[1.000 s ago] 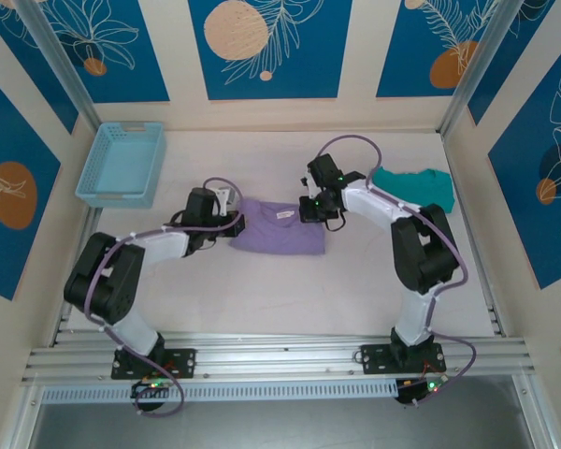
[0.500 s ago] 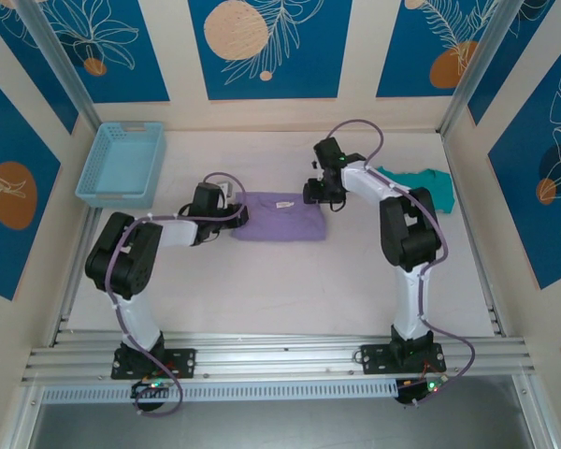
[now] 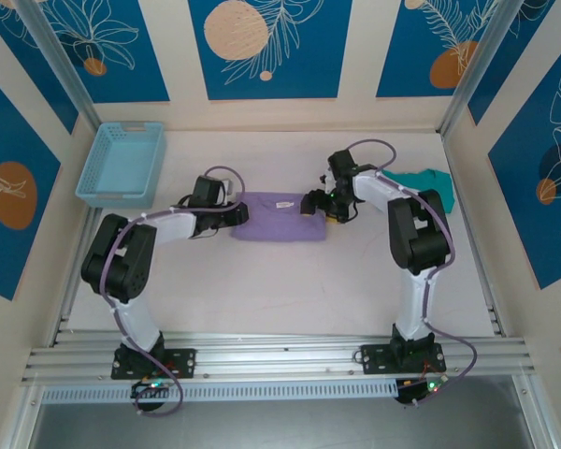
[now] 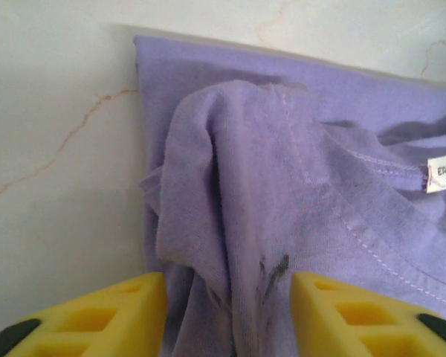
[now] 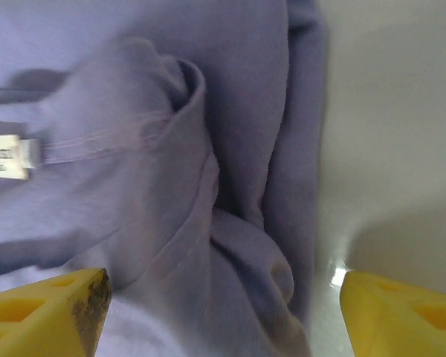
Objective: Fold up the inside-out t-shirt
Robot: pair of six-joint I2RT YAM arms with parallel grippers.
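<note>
The inside-out t-shirt (image 3: 279, 216) lies as a folded lavender rectangle mid-table, its white label (image 3: 283, 201) facing up. My left gripper (image 3: 238, 213) sits at its left edge. In the left wrist view its yellow fingers (image 4: 97, 320) stand apart, with a loose ridge of the t-shirt (image 4: 230, 223) between them and the label (image 4: 444, 172) off to the right. My right gripper (image 3: 313, 204) sits at the shirt's right edge. It is open wide, its fingers (image 5: 44, 312) straddling the bunched hem of the t-shirt (image 5: 230, 245) without pinching it.
A light blue basket (image 3: 122, 164) stands at the back left. A teal-green garment (image 3: 416, 187) lies bunched at the back right, just behind the right arm. Panel walls close in the table on three sides.
Both grippers have opened and let go of the t-shirt. The fold has been laid slightly farther back, and the shirt now rests flat as a neat rectangle.
</note>
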